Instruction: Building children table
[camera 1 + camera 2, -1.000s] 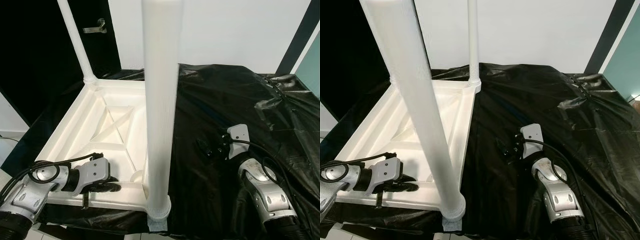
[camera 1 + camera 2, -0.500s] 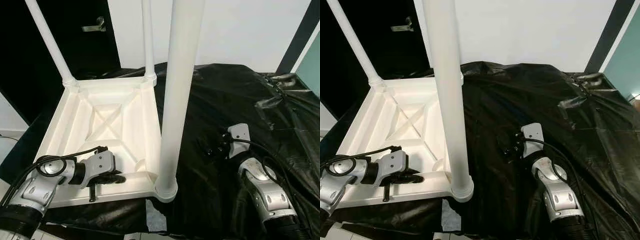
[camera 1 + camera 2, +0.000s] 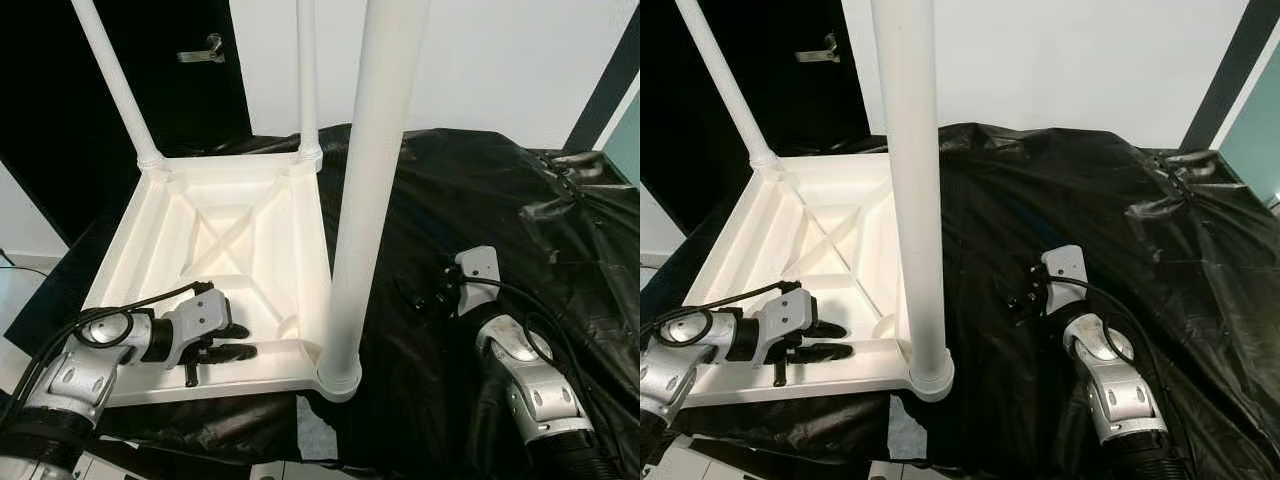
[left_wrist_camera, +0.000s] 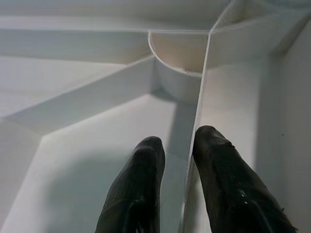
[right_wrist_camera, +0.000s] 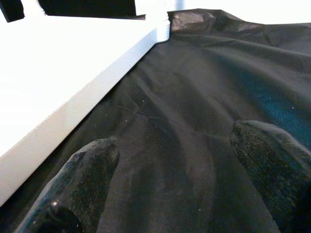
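On the black sheet (image 3: 470, 200) lies the upturned table (image 3: 240, 250). Left gripper (image 4: 177, 160) pinches its rim (a thin wall). Right gripper (image 5: 194, 145) rests spread wide.

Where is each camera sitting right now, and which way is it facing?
Left and right eye views: on the head, looking forward and down at the upturned white table on black sheeting; both arms show.
Left wrist view: along the left gripper, whose fingers straddle a thin rib inside the table.
Right wrist view: along the open right gripper, over the sheeting beside the table's edge.
All share the table.
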`<state>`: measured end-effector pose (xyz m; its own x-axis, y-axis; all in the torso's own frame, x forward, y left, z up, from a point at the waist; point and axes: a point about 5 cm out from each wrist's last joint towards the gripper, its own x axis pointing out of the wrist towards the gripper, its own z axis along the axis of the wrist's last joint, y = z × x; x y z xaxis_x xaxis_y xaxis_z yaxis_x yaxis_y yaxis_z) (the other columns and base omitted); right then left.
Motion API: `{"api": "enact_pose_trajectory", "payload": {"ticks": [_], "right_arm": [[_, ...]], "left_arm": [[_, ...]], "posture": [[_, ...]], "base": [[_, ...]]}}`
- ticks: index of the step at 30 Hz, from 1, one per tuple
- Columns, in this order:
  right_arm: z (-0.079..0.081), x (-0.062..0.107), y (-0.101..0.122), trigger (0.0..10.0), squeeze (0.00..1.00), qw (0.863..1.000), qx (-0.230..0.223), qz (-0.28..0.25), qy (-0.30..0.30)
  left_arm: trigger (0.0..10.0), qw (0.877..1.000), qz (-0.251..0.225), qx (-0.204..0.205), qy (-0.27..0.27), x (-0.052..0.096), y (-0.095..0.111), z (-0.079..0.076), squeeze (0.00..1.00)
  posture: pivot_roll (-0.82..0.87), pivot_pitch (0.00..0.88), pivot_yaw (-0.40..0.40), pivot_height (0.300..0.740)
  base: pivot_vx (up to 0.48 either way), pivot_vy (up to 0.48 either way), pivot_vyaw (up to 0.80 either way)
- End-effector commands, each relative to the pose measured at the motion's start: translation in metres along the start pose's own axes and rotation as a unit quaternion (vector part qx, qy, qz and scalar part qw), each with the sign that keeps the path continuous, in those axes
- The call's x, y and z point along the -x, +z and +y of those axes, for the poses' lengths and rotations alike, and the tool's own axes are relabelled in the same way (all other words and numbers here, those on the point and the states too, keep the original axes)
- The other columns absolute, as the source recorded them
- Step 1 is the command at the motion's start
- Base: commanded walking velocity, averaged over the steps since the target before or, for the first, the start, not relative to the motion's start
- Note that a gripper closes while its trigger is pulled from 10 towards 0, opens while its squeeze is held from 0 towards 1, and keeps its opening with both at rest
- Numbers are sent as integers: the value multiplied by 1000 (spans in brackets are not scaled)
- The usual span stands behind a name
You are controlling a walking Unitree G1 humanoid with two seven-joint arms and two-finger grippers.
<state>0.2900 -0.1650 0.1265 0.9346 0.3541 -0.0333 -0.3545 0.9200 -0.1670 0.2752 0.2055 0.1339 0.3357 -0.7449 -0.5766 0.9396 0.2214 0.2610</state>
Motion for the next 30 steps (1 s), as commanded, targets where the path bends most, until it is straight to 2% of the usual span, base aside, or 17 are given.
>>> {"api": "enact_pose_trajectory", "payload": {"ticks": [1, 4, 7, 9, 14, 16, 20, 22, 25, 30], "right_arm": [[-2, 0, -1, 10000, 0, 1000, -3, 3, -7], [-2, 0, -2, 10000, 0, 1000, -4, 3, -7], [1, -1, -1, 10000, 0, 1000, -5, 2, -1], [1, -1, -1, 10000, 0, 1000, -5, 2, -1], [-1, -1, 0, 10000, 0, 1000, -3, 3, 0], [-1, -1, 0, 10000, 0, 1000, -3, 3, 0], [0, -1, 0, 10000, 0, 1000, -4, 2, 1], [0, -1, -1, 10000, 0, 1000, -4, 2, 0], [0, -1, -1, 10000, 0, 1000, -4, 3, -1], [1, -2, -1, 10000, 0, 1000, -5, 3, 0]], "left_arm": [[10000, 995, -31, 0, 98, 10, 11, 13, 0], [10000, 995, -53, 3, 87, 11, 17, 9, 0], [10000, 991, -114, 19, 64, 10, 34, -2, 0], [10000, 991, -114, 19, 64, 10, 34, -2, 0], [10000, 985, -166, 36, 37, 15, 44, -16, 0], [10000, 984, -168, 40, 38, 15, 45, -17, 0], [10000, 983, -178, 52, -3, 18, 46, -36, 0], [10000, 983, -175, 57, -12, 18, 46, -39, 0], [10000, 985, -156, 64, -45, 20, 43, -54, 0], [10000, 987, -133, 65, -62, 20, 37, -62, 0]], "posture": [[122, 0, 4, 740], [124, 0, 2, 740], [125, 0, -3, 740], [125, 0, -3, 740], [127, 0, -7, 740], [127, 0, -7, 740], [126, 0, -5, 740], [126, 0, -3, 740], [128, 0, -4, 740], [130, 0, -4, 740]], "base": [[0, 0, 0], [0, 0, 0], [0, 0, 0], [0, 0, 0], [0, 0, 0], [0, 0, 0], [0, 0, 0], [0, 0, 0], [0, 0, 0], [0, 0, 0]]}}
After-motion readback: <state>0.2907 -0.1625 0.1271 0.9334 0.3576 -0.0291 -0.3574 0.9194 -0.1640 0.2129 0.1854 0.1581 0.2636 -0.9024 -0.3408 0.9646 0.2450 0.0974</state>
